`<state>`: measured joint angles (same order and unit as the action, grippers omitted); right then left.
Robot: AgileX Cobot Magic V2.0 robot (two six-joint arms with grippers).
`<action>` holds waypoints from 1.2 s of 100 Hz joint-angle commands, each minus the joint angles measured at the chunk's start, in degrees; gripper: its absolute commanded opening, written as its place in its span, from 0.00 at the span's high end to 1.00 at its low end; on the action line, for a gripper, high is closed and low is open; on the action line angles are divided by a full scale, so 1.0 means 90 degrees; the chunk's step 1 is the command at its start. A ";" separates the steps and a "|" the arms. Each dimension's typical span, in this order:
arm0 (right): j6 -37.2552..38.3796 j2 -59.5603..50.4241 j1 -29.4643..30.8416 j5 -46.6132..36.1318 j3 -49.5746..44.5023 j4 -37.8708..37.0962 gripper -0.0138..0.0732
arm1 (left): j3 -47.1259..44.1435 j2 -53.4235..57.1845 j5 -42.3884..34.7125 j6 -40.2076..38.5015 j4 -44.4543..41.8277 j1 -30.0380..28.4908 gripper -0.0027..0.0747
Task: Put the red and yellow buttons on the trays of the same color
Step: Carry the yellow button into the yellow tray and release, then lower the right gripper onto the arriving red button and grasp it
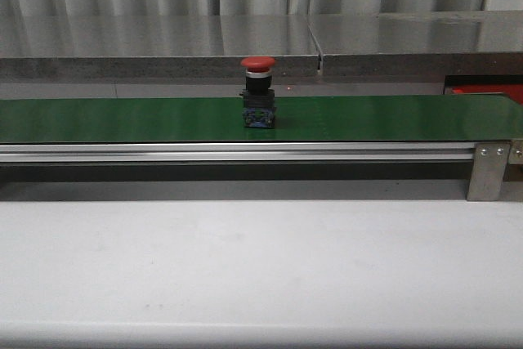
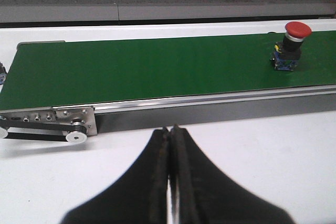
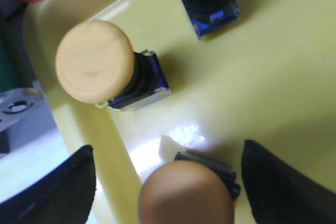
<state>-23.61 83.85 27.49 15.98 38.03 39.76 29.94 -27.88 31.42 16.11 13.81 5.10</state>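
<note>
Over the white bench (image 1: 261, 267), left hand (image 2: 171, 135) hovered w/ fingers pressed together, holding nothing. Mid-belt (image 1: 122, 118), red button (image 1: 258, 92) stood upright. Far right, red tray (image 1: 489, 90) peeked behind the belt. Right hand (image 3: 168, 182) was spread apart above yellow tray (image 3: 273, 77), one yellow button (image 3: 186, 192) between its fingers, untouched.

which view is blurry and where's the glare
Right wrist view: soft throughout, the yellow button near the open right hand blurred, glare on the yellow tray. Front and left wrist views: sharper, the red button crisp on the green belt.
</note>
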 commanded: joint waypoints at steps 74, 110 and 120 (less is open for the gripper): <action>-0.2166 -0.2057 -0.2476 0.0980 0.1458 0.0111 0.17 | 0.0155 -0.0037 -0.0428 -0.0012 0.0123 0.0049 0.99; -0.2514 -0.0382 -0.3808 0.0632 0.2179 0.0105 0.17 | 0.0155 -0.0037 -0.0428 -0.0012 0.0123 0.0049 0.99; -0.2514 0.0079 -0.4010 0.0579 0.2438 0.0105 0.17 | 0.0155 -0.0037 -0.0428 -0.0012 0.0123 0.0049 0.99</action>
<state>-45.38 83.04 -7.31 24.24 56.34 39.77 29.94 -27.88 31.42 16.11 13.92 5.10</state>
